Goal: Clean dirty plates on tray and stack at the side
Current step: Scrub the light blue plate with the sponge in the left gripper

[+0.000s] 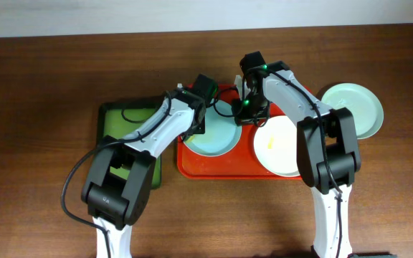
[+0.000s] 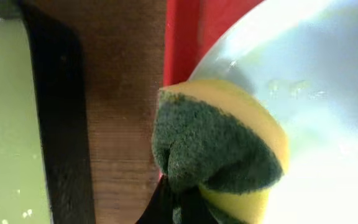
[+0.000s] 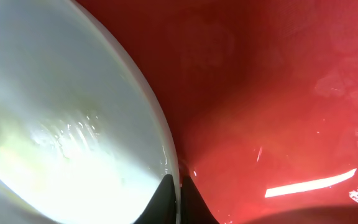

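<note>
Glossy mint plate on red tray

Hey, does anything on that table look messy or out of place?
The white plate carries a small yellow smear and seems to ride up on the red tray's front rim. Otherwise nothing stands out: the left gripper squeezes a sponge at the mint plate, whose rim the right gripper pinches.

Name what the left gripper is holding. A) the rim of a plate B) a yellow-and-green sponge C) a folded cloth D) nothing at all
B: the left wrist view shows the left gripper shut on a yellow-and-green sponge, which sits at the rim of the mint plate.
</note>
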`<state>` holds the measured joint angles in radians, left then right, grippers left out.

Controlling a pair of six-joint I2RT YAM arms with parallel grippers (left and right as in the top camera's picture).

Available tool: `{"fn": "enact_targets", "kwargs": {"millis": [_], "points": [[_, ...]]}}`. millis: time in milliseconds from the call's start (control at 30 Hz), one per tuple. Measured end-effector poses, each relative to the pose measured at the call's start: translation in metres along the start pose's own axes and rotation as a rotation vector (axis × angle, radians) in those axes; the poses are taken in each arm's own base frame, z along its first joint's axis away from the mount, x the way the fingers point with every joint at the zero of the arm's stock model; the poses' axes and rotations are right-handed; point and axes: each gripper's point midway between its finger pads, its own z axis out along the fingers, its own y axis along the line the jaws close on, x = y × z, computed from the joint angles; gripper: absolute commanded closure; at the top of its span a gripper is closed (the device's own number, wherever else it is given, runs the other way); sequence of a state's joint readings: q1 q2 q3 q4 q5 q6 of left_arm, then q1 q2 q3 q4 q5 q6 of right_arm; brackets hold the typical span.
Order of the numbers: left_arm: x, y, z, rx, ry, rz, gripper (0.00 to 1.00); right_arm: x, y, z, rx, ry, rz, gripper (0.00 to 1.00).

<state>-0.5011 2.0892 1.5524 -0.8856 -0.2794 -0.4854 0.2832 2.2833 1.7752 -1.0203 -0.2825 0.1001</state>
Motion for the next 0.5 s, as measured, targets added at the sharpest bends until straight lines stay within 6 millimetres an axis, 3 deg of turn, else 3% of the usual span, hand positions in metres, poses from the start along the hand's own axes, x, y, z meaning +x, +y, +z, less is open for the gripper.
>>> {"fn": "enact_targets", "kwargs": {"millis": [33,100,167,233,333,500], "points": [[-0.002,-0.005,-0.004,0.033,0.010,-0.001,1.00,0.000,0.000,0.000,0.000,-0.001,0.000,0.96],[-0.014,-0.041,-0.022,0.264,0.033,-0.020,1.00,-0.001,0.000,0.000,0.000,-0.003,-0.002,0.96],[-0.001,-0.069,-0.033,0.427,0.110,-0.002,1.00,-0.001,0.000,0.000,0.000,-0.003,-0.004,0.96],[0.017,-0.083,-0.025,0.452,0.179,0.034,1.00,-0.001,0.000,0.000,0.000,-0.003,-0.003,0.96],[0.038,-0.067,-0.008,0.338,0.243,0.054,1.00,-0.001,0.000,0.000,-0.001,-0.005,-0.004,0.96],[0.023,-0.018,0.004,0.054,0.143,0.075,1.00,-0.001,0.000,0.000,0.000,-0.005,-0.004,0.96]]}}
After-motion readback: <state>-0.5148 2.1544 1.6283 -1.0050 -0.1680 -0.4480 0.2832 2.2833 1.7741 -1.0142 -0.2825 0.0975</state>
